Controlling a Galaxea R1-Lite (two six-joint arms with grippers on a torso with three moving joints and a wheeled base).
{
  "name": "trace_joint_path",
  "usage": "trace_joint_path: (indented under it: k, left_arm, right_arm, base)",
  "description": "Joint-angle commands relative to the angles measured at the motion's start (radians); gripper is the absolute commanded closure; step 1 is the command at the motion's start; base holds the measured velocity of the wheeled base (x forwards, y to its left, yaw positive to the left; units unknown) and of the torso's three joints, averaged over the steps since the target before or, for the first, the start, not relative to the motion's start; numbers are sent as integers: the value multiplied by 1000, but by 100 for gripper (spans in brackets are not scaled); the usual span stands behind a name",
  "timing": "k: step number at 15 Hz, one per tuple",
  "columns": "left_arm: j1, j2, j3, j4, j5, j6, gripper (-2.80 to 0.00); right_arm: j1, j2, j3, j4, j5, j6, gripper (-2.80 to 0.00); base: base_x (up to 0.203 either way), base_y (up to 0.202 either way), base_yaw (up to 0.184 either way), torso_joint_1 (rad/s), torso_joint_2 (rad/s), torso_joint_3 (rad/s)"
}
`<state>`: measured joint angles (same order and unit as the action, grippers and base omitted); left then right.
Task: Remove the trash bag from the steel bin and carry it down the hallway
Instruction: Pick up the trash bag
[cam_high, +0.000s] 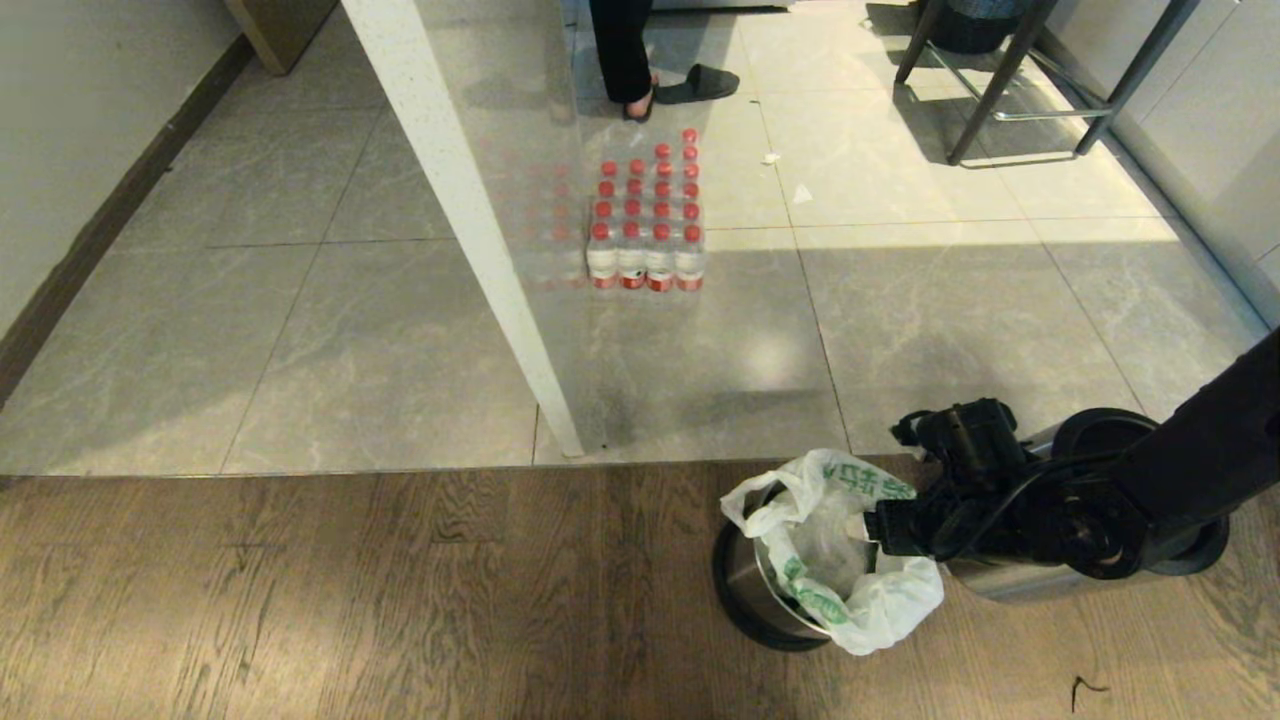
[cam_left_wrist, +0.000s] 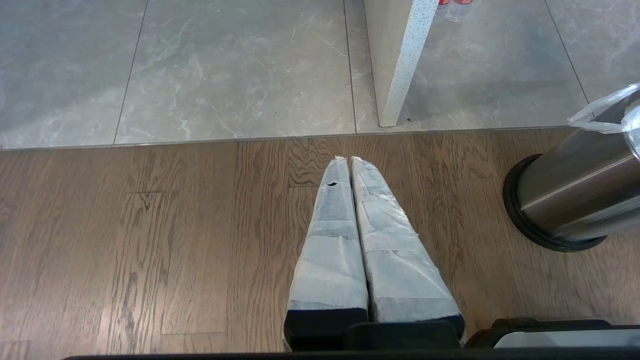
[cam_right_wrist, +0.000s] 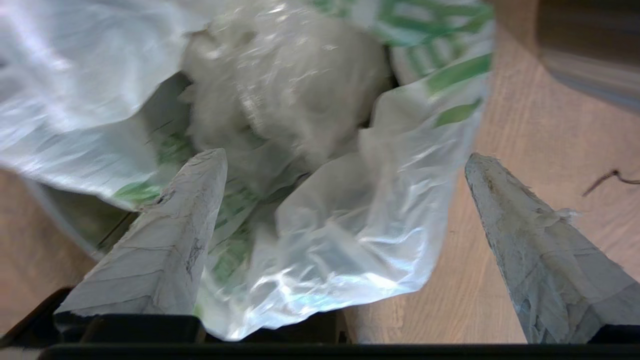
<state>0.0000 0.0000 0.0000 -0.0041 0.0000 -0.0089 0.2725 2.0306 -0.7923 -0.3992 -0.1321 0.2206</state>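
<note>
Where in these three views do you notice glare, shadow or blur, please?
Head view: a soft glare patch on the grey floor tiles, long shadows under the stool, faint reflected bottles beside the pack of bottles. Right wrist view: the trash bag is smeared with blur, with bright sheen on its plastic. Left wrist view: sharp, evenly lit; highlights streak the steel bin.
</note>
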Motion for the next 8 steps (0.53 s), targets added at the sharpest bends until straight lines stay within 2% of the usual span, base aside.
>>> trace_joint_path:
  k: [1, 8]
  left_arm:
    - [0, 0, 0, -1, 0, 1, 0]
    - [0, 0, 0, -1, 0, 1, 0]
  right_arm:
    - [9, -13, -1, 3, 12, 0, -280]
    - [37, 15, -28, 7, 25, 3, -280]
  base:
    - [0, 0, 0, 0, 0, 0]
    - [0, 0, 0, 0, 0, 0]
